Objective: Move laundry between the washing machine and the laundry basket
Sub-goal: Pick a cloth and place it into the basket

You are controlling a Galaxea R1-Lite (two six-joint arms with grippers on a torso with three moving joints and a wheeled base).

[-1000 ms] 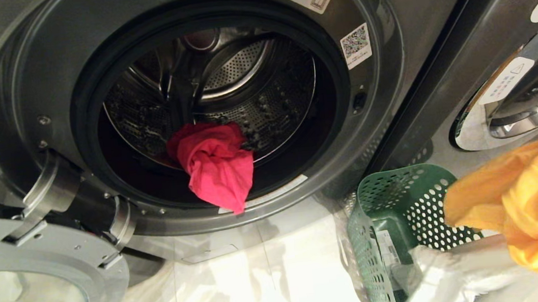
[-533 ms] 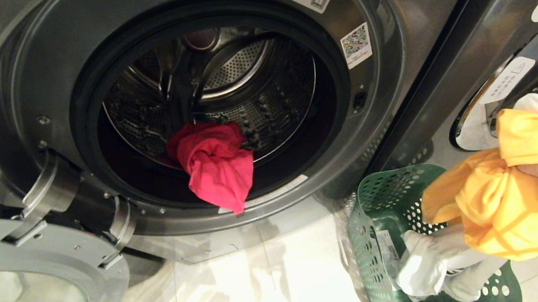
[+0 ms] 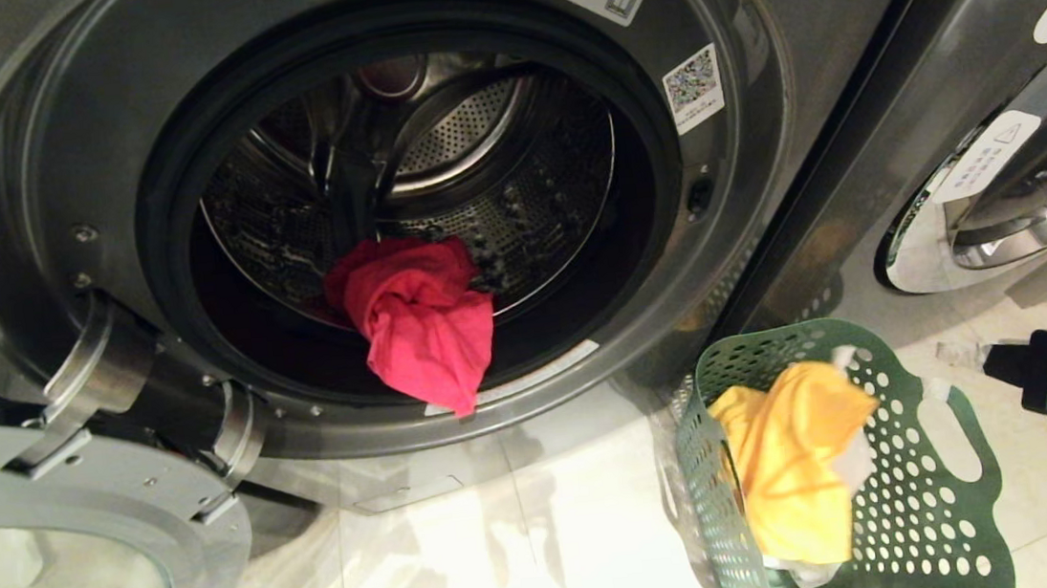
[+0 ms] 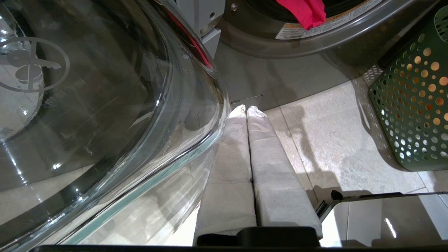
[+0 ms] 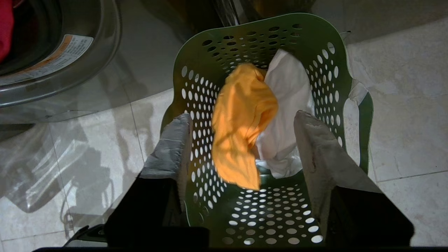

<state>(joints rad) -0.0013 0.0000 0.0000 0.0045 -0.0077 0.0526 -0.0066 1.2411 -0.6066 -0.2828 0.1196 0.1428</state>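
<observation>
Right tool [image 5: 243, 120] spread wide, empty — poised above green laundry basket [image 5: 325, 42], orange garment [image 5: 241, 122] and white garment [image 5: 288, 105] inside, clear of pads. Left tool [image 4: 246, 110] pressed together.

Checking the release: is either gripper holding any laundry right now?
Neither. The right gripper stands open above the laundry basket; the left gripper is shut on nothing.

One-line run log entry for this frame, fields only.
right gripper: open above green perforated plastic basket | orange garment, white garment: in basket | red-pink garment: at drum mouth | left gripper: shut, parked
</observation>
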